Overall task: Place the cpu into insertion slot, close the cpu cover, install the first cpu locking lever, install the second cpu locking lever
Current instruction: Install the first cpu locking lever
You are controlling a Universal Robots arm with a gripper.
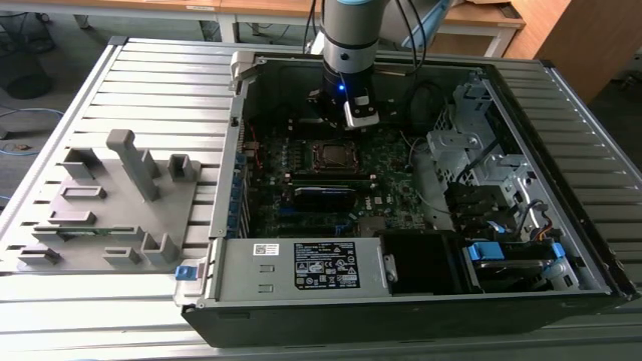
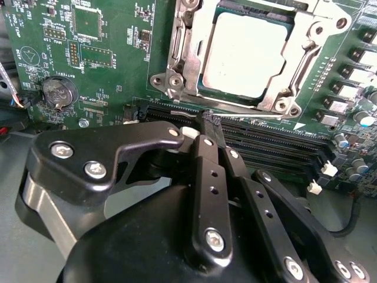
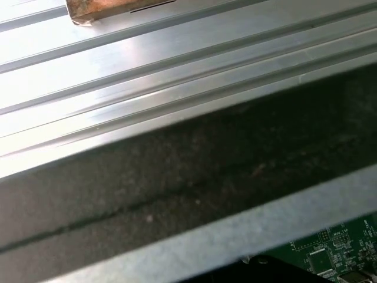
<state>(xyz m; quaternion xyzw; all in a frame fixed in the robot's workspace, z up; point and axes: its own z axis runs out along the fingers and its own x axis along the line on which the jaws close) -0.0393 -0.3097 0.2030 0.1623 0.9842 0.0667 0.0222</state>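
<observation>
Tool: the tool point(image 2: 212, 121) has its two black fingers drawn together to a single narrow tip, with nothing seen between them. It carries no part.
Tool position: it hangs low inside the computer case point(image 1: 233, 150), its tip over the long black memory slots point(image 2: 277, 138) just beside the socket, apart from the cover.
Why closed: my judgement is that a closed tip makes one slim point, better for pressing thin metal parts than for gripping.
Cpu: the cpu point(image 2: 244, 56) lies flat and square in the insertion slot point(image 2: 166, 81), its pale metal face showing through the cut-out.
Cover: the cpu cover point(image 2: 193, 41) is folded down over the chip's edges, so the frame bears on the rim and leaves the face bare.
Levers: a thin wire lever point(image 2: 306, 62) runs along one side of the frame. I cannot tell whether it is hooked home.
Board: the green circuit board point(image 2: 112, 71) lies flat on the case floor, with a coin battery point(image 2: 59, 93) well away from the socket.
Arm: the arm point(image 1: 351, 37) comes straight down from above, clear of the case walls.
Surface: the slatted metal surface point(image 1: 150, 75) carries the case, with a grey fixture tray point(image 1: 101, 218) at the exterior view's left.
Progress: chip seated and cover down; the state of the levers is not clear.
</observation>
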